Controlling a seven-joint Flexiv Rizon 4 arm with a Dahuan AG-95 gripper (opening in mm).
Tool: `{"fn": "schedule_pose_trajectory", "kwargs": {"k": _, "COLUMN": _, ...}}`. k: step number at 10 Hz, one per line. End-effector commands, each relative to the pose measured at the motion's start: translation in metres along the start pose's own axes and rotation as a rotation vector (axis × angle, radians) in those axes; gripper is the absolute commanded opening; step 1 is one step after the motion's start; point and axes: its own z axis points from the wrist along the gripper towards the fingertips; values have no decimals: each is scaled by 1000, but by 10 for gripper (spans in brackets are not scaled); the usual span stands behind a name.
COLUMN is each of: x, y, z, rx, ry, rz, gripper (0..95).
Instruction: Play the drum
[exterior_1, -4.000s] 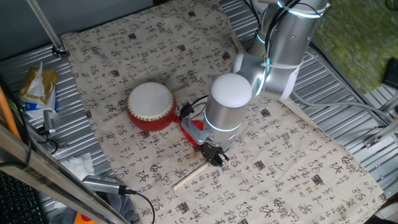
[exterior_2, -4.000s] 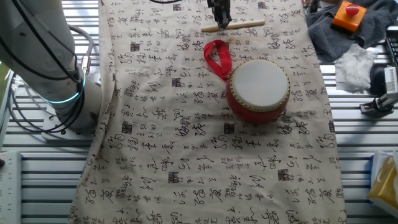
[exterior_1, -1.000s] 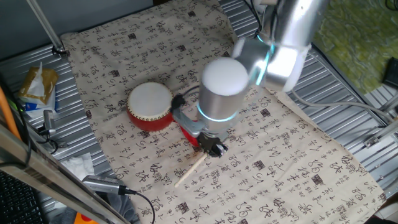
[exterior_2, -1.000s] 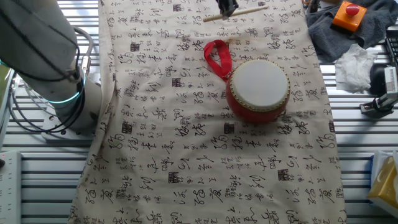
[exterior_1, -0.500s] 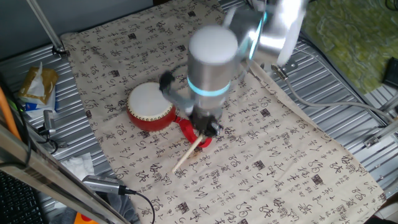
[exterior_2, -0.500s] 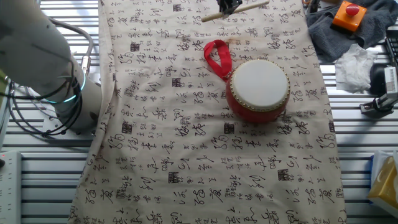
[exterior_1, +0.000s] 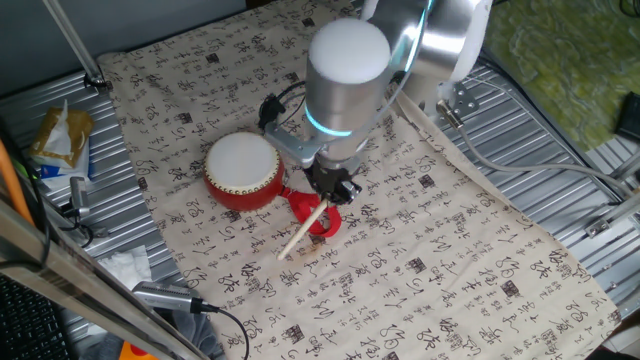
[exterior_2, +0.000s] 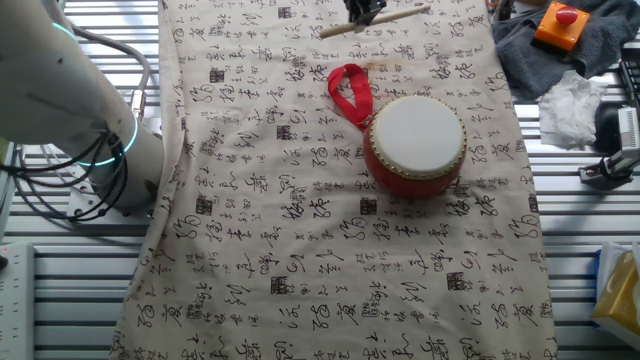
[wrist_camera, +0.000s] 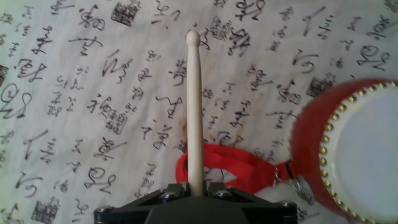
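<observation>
The drum (exterior_1: 242, 170) (exterior_2: 415, 143) (wrist_camera: 354, 149) has a red body, a flat white skin and gold studs, and rests on the printed cloth. Its red ribbon loop (exterior_1: 318, 216) (exterior_2: 350, 92) (wrist_camera: 233, 167) lies beside it. My gripper (exterior_1: 333, 193) (exterior_2: 364, 12) (wrist_camera: 195, 190) is shut on a thin light wooden stick (exterior_1: 301, 230) (exterior_2: 372, 20) (wrist_camera: 195, 106), holding it near its middle. The stick is lifted off the cloth and slants down over the ribbon, to the right of the drum in one fixed view. Its rounded tip points away from the drum in the hand view.
A cloth (exterior_1: 450, 260) (exterior_2: 300, 250) printed with black characters covers the table. Grey rag (exterior_2: 560, 40) with an orange device (exterior_2: 563, 22), white tissue (exterior_2: 575, 105), a yellow packet (exterior_1: 60, 140) and cables (exterior_1: 190, 305) lie along the cloth's edges on ribbed metal.
The gripper has lifted the stick off the cloth and carried it toward the drum, turning the hand so the stick slants over the ribbon. The drum has not moved.
</observation>
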Motion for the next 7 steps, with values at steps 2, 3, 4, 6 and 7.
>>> {"fn": "schedule_pose_trajectory", "kwargs": {"k": 2, "x": -1, "y": 0, "z": 1, "rx": -2, "ry": 1, "rz": 0, "gripper": 0}}
{"fn": "schedule_pose_trajectory", "kwargs": {"k": 3, "x": -1, "y": 0, "z": 1, "rx": -3, "ry": 2, "rz": -3, "gripper": 0}}
{"fn": "schedule_pose_trajectory", "kwargs": {"k": 4, "x": -1, "y": 0, "z": 1, "rx": -5, "ry": 3, "rz": -6, "gripper": 0}}
{"fn": "schedule_pose_trajectory", "kwargs": {"k": 6, "x": -1, "y": 0, "z": 1, "rx": -14, "ry": -1, "rz": -3, "gripper": 0}}
{"fn": "schedule_pose_trajectory", "kwargs": {"k": 7, "x": -1, "y": 0, "z": 1, "rx": -17, "ry": -3, "rz": -3, "gripper": 0}}
